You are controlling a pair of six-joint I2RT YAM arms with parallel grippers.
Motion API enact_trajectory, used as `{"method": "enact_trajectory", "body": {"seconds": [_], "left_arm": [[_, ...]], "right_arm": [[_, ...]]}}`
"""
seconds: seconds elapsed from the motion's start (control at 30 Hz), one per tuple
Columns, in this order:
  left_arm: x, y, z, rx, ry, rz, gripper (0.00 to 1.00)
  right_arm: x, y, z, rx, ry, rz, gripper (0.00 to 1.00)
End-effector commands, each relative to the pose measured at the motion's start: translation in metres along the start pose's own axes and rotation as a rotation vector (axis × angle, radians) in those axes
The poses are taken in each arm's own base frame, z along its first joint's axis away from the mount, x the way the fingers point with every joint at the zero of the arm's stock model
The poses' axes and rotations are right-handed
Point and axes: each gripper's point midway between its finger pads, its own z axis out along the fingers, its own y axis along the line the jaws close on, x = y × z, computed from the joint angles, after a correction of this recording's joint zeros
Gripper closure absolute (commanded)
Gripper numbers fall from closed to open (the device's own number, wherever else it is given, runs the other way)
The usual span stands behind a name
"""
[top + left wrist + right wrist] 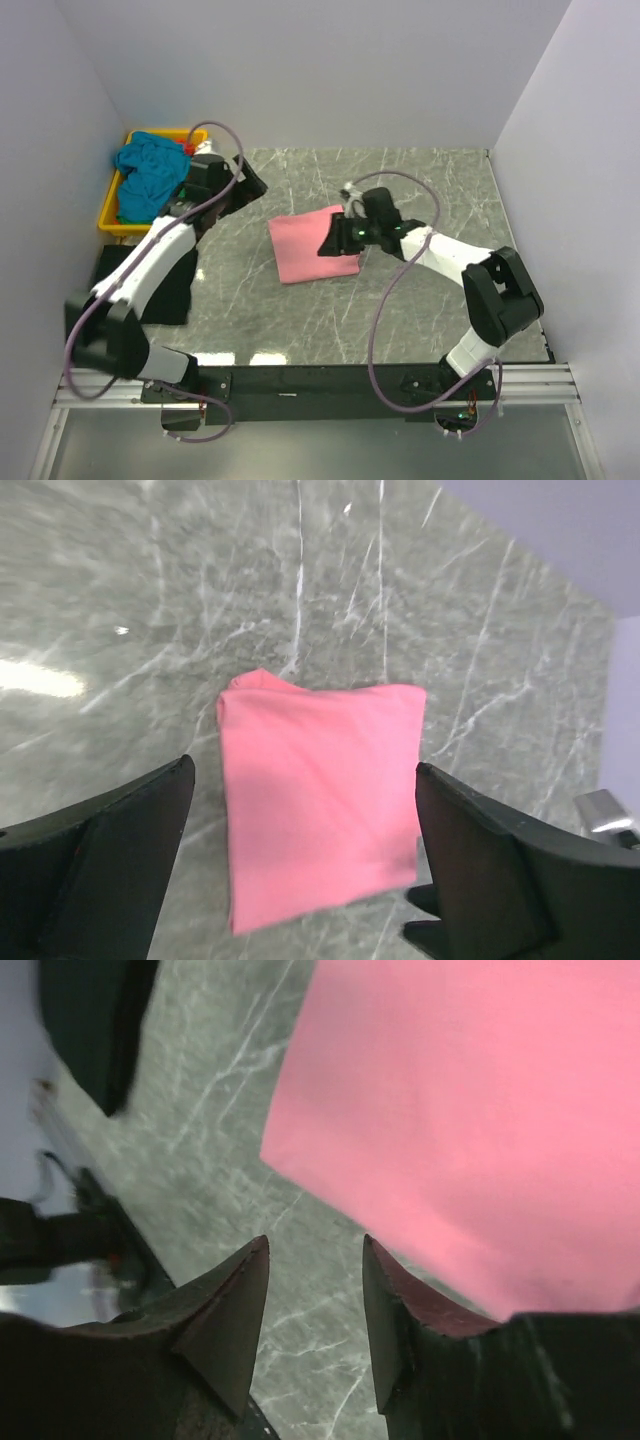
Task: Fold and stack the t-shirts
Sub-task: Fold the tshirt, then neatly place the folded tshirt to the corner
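Note:
The salmon pink t-shirt (303, 250) lies folded into a flat rectangle on the marble table (420, 200). My left gripper (252, 184) hangs above the table to the shirt's left. Its jaws are wide open and empty, and in the left wrist view the left gripper (305, 768) frames the pink t-shirt (315, 800). My right gripper (333, 241) is at the shirt's right edge. In the right wrist view the right gripper (315, 1242) stands open over bare marble, holding nothing, with the pink t-shirt (470, 1110) just beside one finger. A crumpled teal t-shirt (148, 175) fills the yellow tray (110, 205).
The yellow tray stands at the far left against the wall, with a bit of orange-red cloth (186, 147) showing behind the teal shirt. A black mat (165, 285) lies at the table's left under the left arm. White walls close in the left, back and right sides.

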Motion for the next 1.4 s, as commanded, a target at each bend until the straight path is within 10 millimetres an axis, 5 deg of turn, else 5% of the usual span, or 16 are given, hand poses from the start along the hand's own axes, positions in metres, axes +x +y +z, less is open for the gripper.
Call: {"method": "enact_trajectory", "body": {"seconds": [0.0,0.2,0.43,0.57,1.13,1.3,1.37], "left_arm": [[0.018,0.046,-0.028,-0.163,0.034,0.028,0.01],[0.044,0.108,-0.060,-0.296,0.098,0.011,0.01],[0.083,0.154,-0.074,-0.343,0.155,-0.026,0.01],[0.084,0.158,-0.073,-0.352,0.159,-0.030,0.01],[0.078,0.175,-0.065,-0.370,0.175,-0.108,0.01],[0.079,0.169,-0.062,-0.326,0.187,-0.104,0.01],[0.078,0.163,-0.061,-0.288,0.186,-0.100,0.01]], "right_arm": [[0.011,0.012,-0.001,0.212,0.037,-0.228,0.50],[0.033,0.054,0.029,0.316,0.101,-0.482,0.45],[0.050,0.068,0.064,0.486,0.162,-0.703,0.41],[0.059,0.070,0.079,0.525,0.190,-0.785,0.40],[0.071,0.026,0.116,0.814,0.230,-1.091,0.44],[0.078,0.012,0.121,0.850,0.268,-1.130,0.51],[0.079,0.013,0.119,0.835,0.265,-1.118,0.62]]}}
